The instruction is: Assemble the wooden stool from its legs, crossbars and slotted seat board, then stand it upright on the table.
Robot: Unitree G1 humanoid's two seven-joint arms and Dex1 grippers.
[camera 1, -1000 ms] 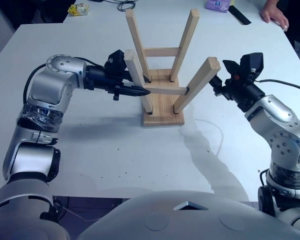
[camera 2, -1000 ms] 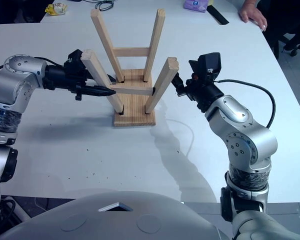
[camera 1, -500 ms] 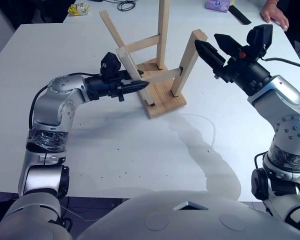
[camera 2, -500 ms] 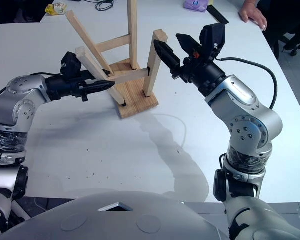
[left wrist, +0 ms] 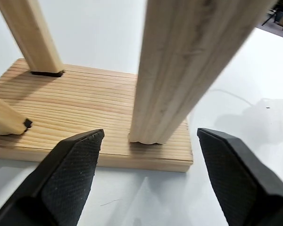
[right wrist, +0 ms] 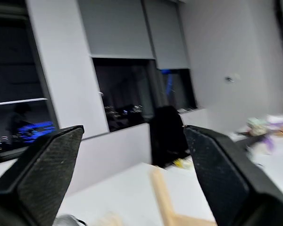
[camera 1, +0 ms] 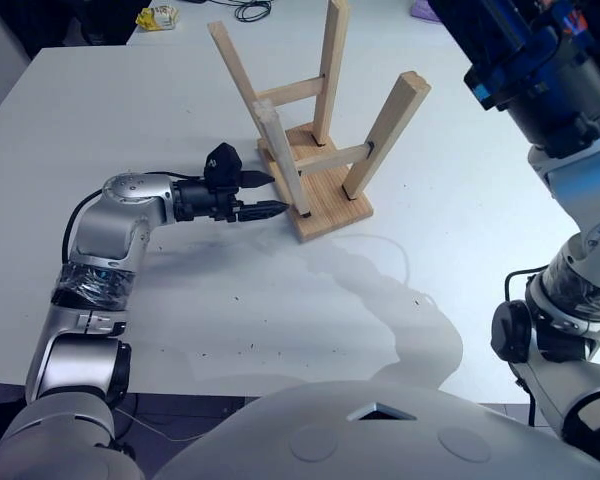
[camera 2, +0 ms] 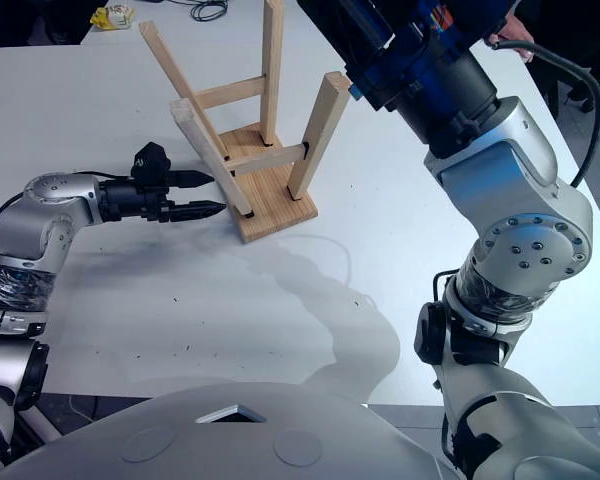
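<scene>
Left wrist view: left gripper (left wrist: 150, 136) spread wide, empty, low over table (camera 1: 180, 300), just short of near leg (left wrist: 179, 61) at its slot in seat board (left wrist: 85, 108). Right gripper (right wrist: 133, 129) wide too, high above. Stool (camera 1: 320, 150) inverted, board flat, legs up. Looks assembled; probably calls next for regrasping and flipping upright. No readable writing.

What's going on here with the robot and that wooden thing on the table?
The wooden stool sits upside down on the table, resting on its seat board, with its legs up and the crossbars fitted. The left claw is open, low over the table, pointing at the base of the nearest leg without touching it. The right claw is open and held high, empty. The stool is not yet stood upright.
</scene>
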